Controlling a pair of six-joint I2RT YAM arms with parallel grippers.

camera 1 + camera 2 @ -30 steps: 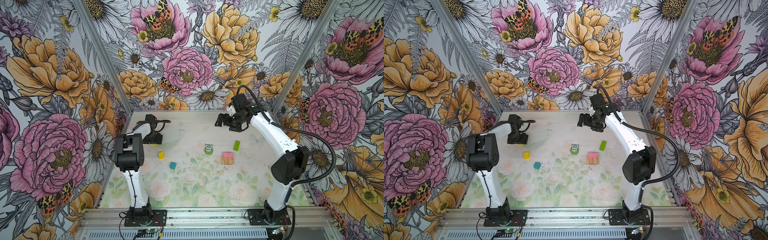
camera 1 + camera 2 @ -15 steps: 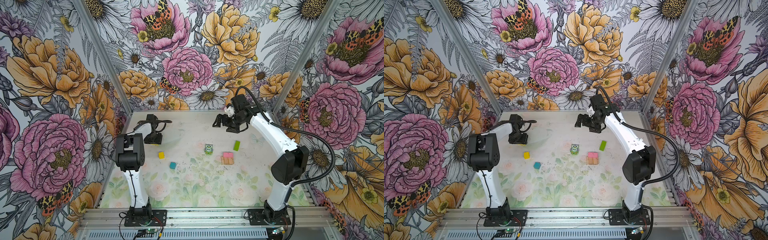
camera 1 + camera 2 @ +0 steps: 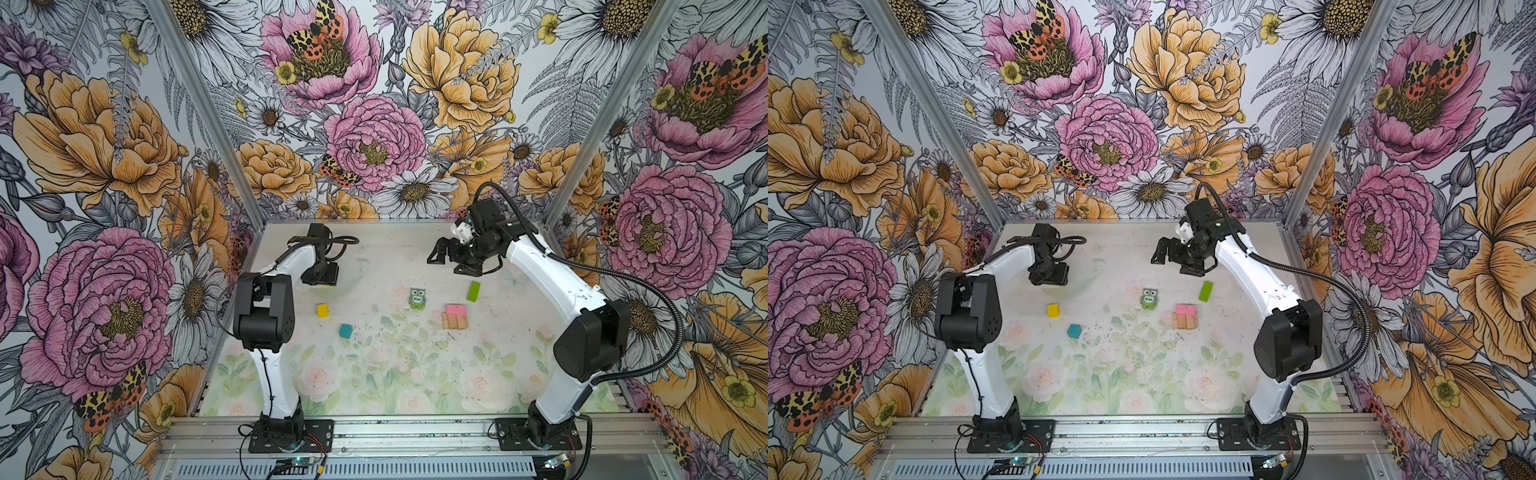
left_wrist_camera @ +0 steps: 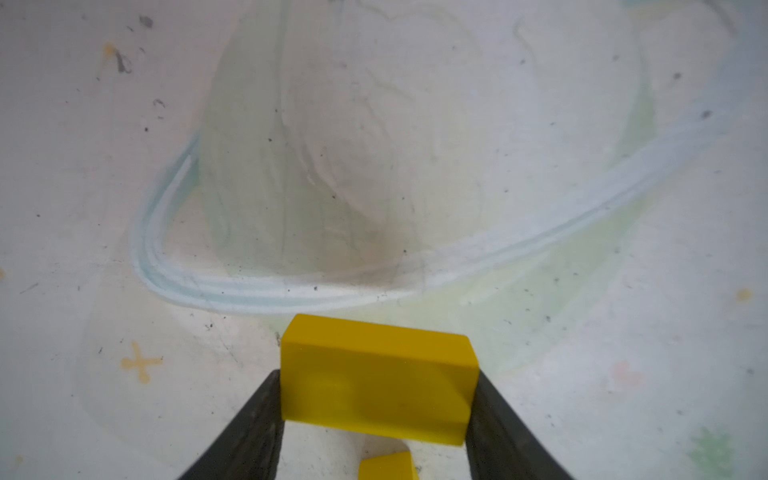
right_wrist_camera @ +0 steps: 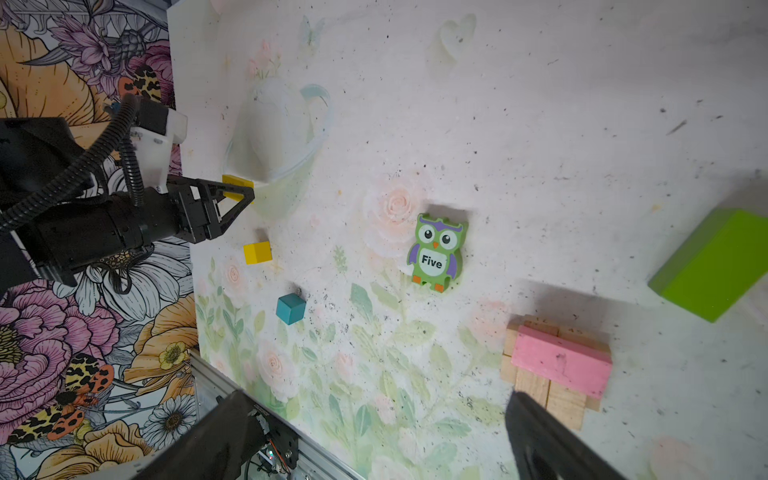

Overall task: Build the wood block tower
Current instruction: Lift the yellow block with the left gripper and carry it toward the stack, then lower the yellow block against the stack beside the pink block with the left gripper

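Note:
My left gripper (image 4: 378, 384) is shut on a yellow block (image 4: 374, 365), one finger pressed on each end. It hangs low at the back left of the table (image 3: 322, 276); whether the block is off the surface does not show. The tower is a pink bar (image 3: 456, 309) lying across tan bars (image 3: 455, 323). A lime-green bar (image 3: 473, 291), an owl piece (image 3: 417, 298), a yellow cube (image 3: 323, 310) and a teal cube (image 3: 345, 331) lie loose. My right gripper (image 3: 446, 257) stands open and empty, raised behind the owl.
Flowered walls close the table (image 3: 374, 374) on three sides, and a metal rail (image 3: 415, 428) carrying both arm bases runs along the front. The left gripper works close to the left wall. In the right wrist view the lime-green bar (image 5: 712, 266) lies just beyond the pink bar (image 5: 561, 365).
The left gripper's jaws have come together on the yellow block. The right gripper has drifted slightly toward the front, still open. The blocks on the table have not moved.

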